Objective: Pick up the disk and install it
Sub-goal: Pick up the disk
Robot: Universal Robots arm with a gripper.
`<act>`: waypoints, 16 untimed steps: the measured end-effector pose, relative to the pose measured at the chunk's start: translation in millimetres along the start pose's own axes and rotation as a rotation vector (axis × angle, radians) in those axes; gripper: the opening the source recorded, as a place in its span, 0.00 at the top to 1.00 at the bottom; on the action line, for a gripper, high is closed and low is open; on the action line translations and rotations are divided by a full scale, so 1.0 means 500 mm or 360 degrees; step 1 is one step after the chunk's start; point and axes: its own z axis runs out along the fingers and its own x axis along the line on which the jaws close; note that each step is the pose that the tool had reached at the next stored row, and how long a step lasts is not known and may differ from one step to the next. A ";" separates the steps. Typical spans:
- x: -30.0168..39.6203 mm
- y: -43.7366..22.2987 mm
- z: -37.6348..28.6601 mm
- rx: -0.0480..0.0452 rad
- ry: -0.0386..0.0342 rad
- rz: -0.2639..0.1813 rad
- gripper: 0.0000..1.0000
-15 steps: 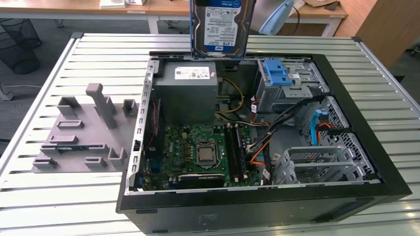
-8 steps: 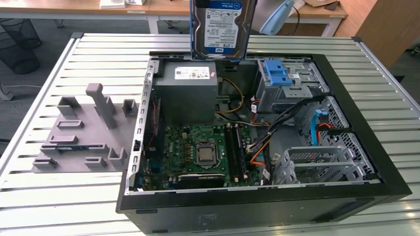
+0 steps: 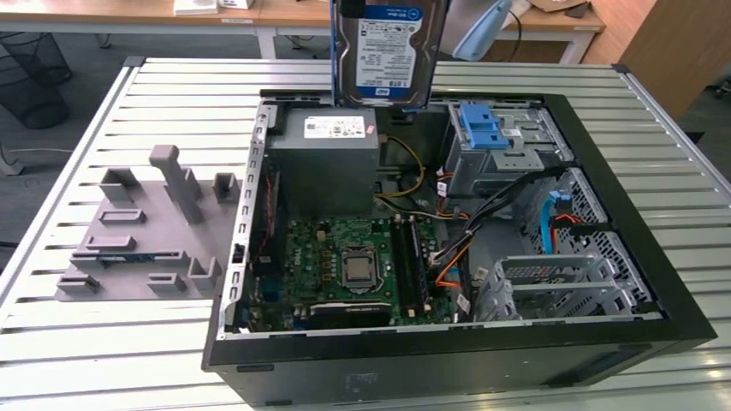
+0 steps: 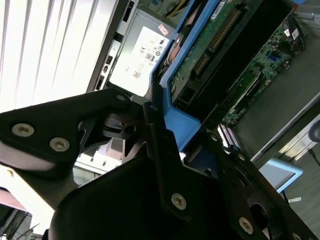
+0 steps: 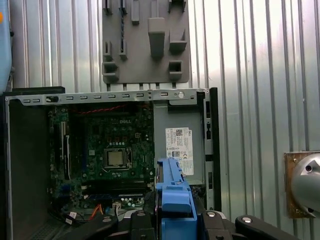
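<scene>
Black jaws closed tight on bright blue plastic: the gripper [image 5: 175, 223] pinches the bracket [image 5: 174, 192] that frames the disk [image 3: 386, 51], a hold seen in both wrist views. The drive hangs upright in the air with its label toward the exterior camera, touching nothing below. Directly beneath lies the open computer case [image 3: 400, 370], resting on its side. The drive's lower edge hovers just above the large grey metal box [image 3: 323, 167] with a small white label, near the case's far wall and apart from it. Deeper in the chassis sit the green motherboard [image 3: 342, 257] and a tangle of black and orange cables [image 3: 508, 193]. Toward the exterior view's right stands a metal drive cage [image 3: 525, 158] topped by a ridged blue latch piece [image 3: 482, 128]. Outside the case, on the exterior view's left, a grey fixture plate [image 3: 143, 231] rests on the slatted metal table [image 3: 92, 342]. The work stands at the carry: the disk is lifted but not yet seated. Doing this stage well looks to depend on a firm, centred hold on the bracket so the drive neither swings nor twists. It also means holding the drive square to the chassis and giving the loose cables a wide berth.
</scene>
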 end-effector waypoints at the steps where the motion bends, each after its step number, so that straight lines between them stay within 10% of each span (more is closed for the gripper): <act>1: 0.004 0.000 0.000 0.0000 0.0000 0.0000 0.63; 16: 0.093 -0.006 0.007 0.0005 -0.0002 -0.0002 0.63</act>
